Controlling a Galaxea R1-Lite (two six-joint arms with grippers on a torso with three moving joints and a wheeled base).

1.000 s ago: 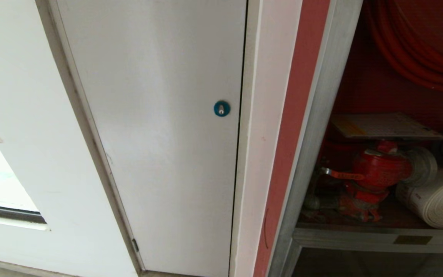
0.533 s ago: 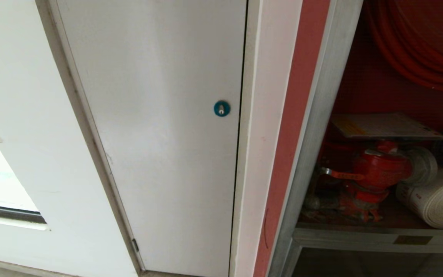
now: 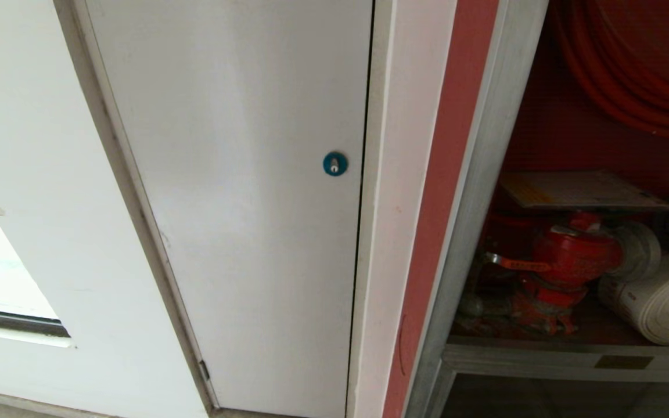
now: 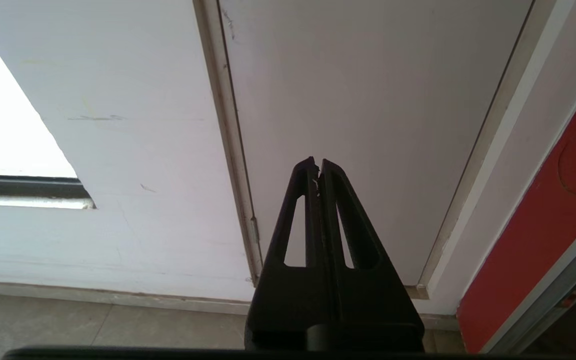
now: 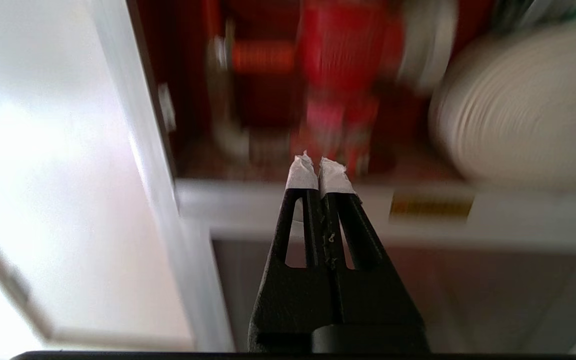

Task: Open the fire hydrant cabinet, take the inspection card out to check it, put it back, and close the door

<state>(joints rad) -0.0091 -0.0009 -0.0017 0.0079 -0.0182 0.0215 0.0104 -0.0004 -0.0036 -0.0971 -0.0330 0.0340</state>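
The fire hydrant cabinet (image 3: 479, 191) stands open at the right of the head view, showing its red interior. The inspection card (image 3: 578, 190), pale with a yellow patch, lies flat on top of the red valve (image 3: 572, 255). The cabinet's door is out of view. My right gripper (image 5: 319, 167) is shut and holds nothing. It points at the cabinet's silver sill (image 5: 268, 200), just in front of the valve (image 5: 343, 50). My left gripper (image 4: 317, 165) is shut and empty, parked low, facing the white panel door (image 4: 368, 100). Neither arm shows in the head view.
A white rolled hose (image 3: 665, 302) lies right of the valve, and a red hose reel (image 3: 630, 75) hangs above. The white panel door (image 3: 241, 203) with a blue lock (image 3: 334, 164) fills the left. A lower dark panel (image 5: 418, 295) sits under the sill.
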